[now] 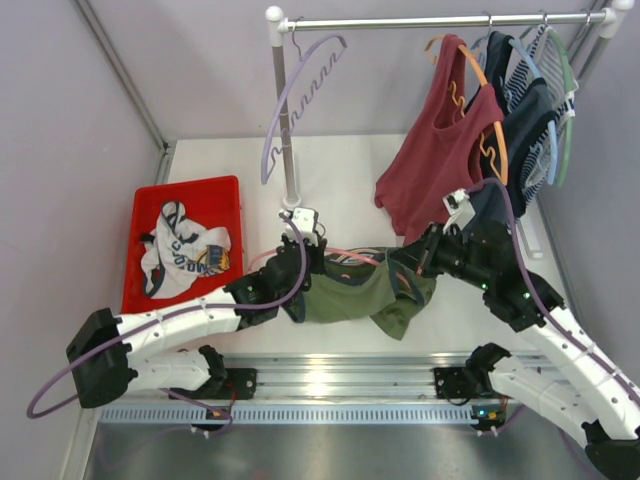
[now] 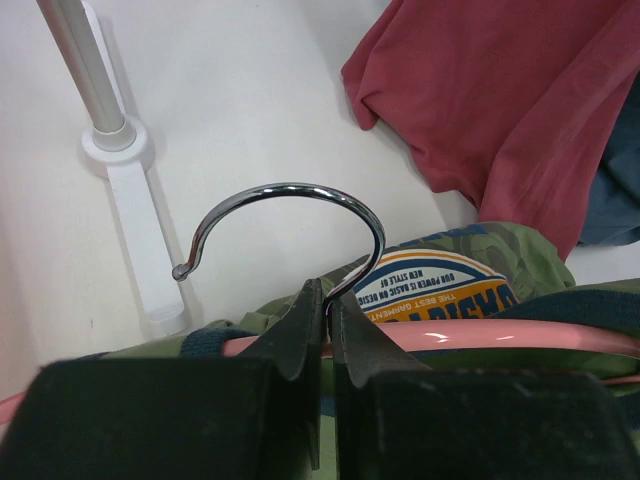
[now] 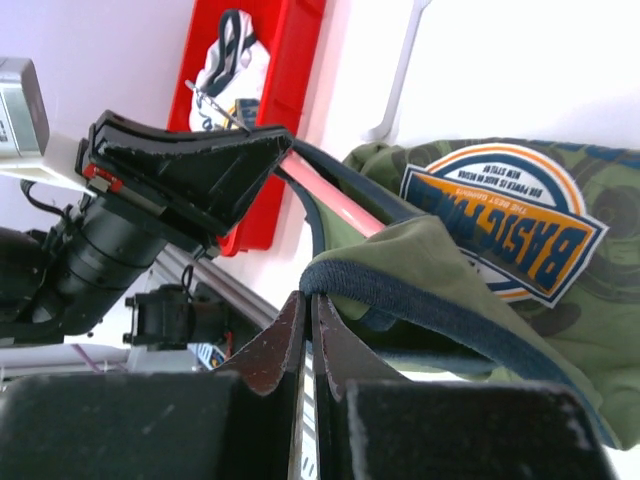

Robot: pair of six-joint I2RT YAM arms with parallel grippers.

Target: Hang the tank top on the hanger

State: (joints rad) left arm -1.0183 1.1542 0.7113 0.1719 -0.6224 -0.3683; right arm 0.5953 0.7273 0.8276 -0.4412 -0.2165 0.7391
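From above, the tank top [image 1: 350, 298] is held up bunched over the white table [image 1: 340, 180] between the two arms. Most of its shape is lost in folds, and its chest print cannot be made out from here. Only short pink stretches of the hanger [image 1: 352, 257] show above the cloth; the rest is under fabric or behind the left gripper [image 1: 312, 262]. The right gripper [image 1: 412, 268] meets the garment's right end, but its fingers are too dark and small to read in this view. A red bin [image 1: 228, 195] to the left holds a white garment [image 1: 180, 250], and a dark red tank top [image 1: 440, 150] hangs from the rail [image 1: 430, 20]. The left wrist camera shows its gripper [image 2: 325, 300] pinched shut on the stem of the metal hook [image 2: 290, 190]. The pink bar [image 2: 470, 335] runs off to the right, cut by the frame edge, with the round print [image 2: 440, 282] half hidden behind it. The right wrist camera shows its gripper [image 3: 309, 300] clamped tight on a navy-trimmed edge of the olive cloth [image 3: 420, 250]. Which opening that edge belongs to cannot be told. The hanger's arm [image 3: 335, 200] disappears under the cloth.
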